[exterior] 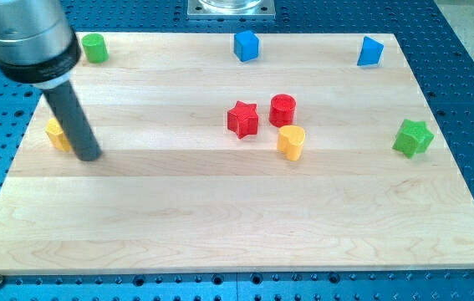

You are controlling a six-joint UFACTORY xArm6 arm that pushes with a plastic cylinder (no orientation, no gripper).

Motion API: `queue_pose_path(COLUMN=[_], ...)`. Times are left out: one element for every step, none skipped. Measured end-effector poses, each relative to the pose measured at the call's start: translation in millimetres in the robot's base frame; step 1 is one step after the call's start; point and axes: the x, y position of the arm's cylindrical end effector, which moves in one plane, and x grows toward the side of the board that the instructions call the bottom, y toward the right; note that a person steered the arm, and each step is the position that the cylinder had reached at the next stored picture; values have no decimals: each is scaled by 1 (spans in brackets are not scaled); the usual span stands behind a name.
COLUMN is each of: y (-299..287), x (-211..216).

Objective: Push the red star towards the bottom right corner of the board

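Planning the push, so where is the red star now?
The red star sits near the board's middle, just left of the red cylinder and up-left of the yellow heart.

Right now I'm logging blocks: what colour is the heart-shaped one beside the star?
Yellow heart, clearest in the camera view.

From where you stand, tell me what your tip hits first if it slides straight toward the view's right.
My tip sits beside the yellow block at the view's left. Sliding straight right, it probably first meets the yellow heart, passing just below the red star, though depth is uncertain.
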Motion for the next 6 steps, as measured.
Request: queue_pose_path(y=[68,119,121,148,166,167], x=[-26,-52,-55,-78,-107,-108])
